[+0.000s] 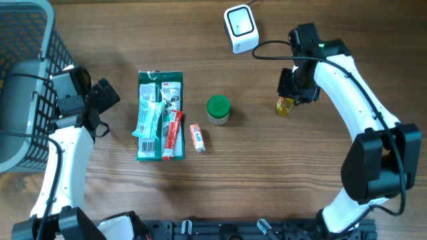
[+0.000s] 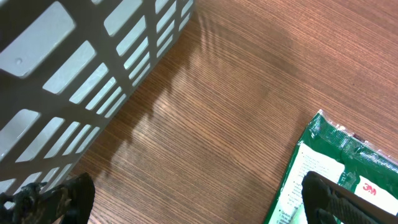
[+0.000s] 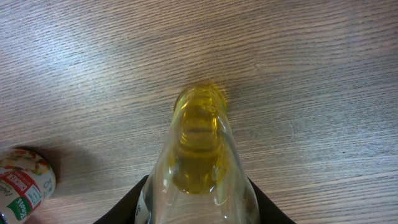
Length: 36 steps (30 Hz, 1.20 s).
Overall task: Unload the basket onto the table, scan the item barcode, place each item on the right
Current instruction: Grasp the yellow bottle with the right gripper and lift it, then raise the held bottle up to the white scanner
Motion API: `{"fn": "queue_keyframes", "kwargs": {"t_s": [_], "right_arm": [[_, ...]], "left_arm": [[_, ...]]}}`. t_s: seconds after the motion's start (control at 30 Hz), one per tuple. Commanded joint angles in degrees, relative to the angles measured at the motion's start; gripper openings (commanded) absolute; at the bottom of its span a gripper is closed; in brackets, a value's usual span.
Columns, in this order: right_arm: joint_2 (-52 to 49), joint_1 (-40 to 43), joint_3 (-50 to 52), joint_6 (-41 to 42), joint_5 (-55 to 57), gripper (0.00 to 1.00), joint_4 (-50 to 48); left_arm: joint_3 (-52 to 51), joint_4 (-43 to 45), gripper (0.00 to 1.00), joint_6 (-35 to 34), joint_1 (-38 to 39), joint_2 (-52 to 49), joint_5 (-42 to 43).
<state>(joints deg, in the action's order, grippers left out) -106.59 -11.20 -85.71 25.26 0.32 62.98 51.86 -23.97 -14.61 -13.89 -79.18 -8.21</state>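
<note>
Bottle runs lengthwise straight out from the right pincer, yellow end pointing away from it over the wood. Its clear body is pinched between both fingers. That arm reaches forward, elbow bent, wrist tipped down. Scanner sits beyond the pincer, to its left. Left pincer hangs spread wide beside the basket.

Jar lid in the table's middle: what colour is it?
The jar lid is green, clearest in the overhead view.
</note>
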Motion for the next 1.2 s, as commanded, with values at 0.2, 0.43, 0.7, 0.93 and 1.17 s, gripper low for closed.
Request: {"fn": "queue_keyframes", "kwargs": {"t_s": [0.2,0.43,0.7,0.93,1.17], "right_arm": [[20.17,13.70,-1.44,-23.61,-57.79,0.19,-0.09],[20.17,11.85,-0.63,-31.28,-82.07,0.10,0.72],[20.17,10.82,-0.63,-31.08,-81.33,0.11,0.68],[20.17,10.67,-0.63,-22.88,-56.70,0.04,0.66],[18.38,10.38,-14.25,-15.06,-26.99,0.04,5.44]], "left_arm": [[0.87,0.15,1.00,0.70,-0.22,0.74,0.26],[0.87,0.15,1.00,0.70,-0.22,0.74,0.26],[0.87,0.15,1.00,0.70,-0.22,0.74,0.26],[0.87,0.15,1.00,0.70,-0.22,0.74,0.26],[0.87,0.15,1.00,0.70,-0.22,0.74,0.26]]}}
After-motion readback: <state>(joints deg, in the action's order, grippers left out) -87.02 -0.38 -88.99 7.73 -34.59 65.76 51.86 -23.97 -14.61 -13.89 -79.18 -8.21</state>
